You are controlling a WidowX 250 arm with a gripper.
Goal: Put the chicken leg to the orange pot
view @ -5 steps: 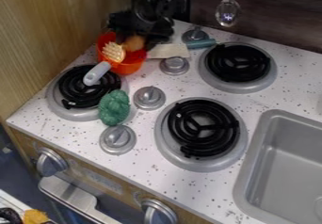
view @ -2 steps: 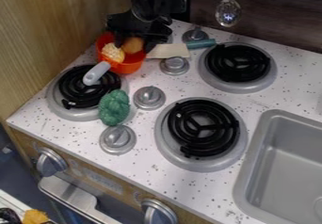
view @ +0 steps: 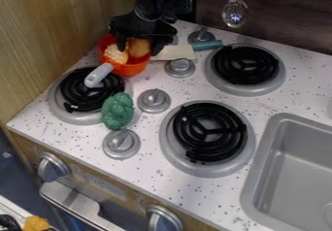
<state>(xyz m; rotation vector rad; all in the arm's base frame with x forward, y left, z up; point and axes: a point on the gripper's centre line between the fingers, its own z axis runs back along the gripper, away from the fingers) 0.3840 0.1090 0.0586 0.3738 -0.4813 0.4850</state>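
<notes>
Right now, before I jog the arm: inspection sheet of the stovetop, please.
Surface: speckled white counter, dark specks; sink set in at right
Job's things: orange pot behind the left burner; brown piece, likely the chicken leg, in it
Clutter: pale yellow item in the pot; green toy at the burner's edge; teal-handled tool by the pot
Gripper: over the pot, fingers apart around the brown piece
Cables: nothing seen
Surroundings: wooden panel left; ladle hanging behind

Black arm (view: 156,1); broad matte-black end effector (view: 138,49).
</notes>
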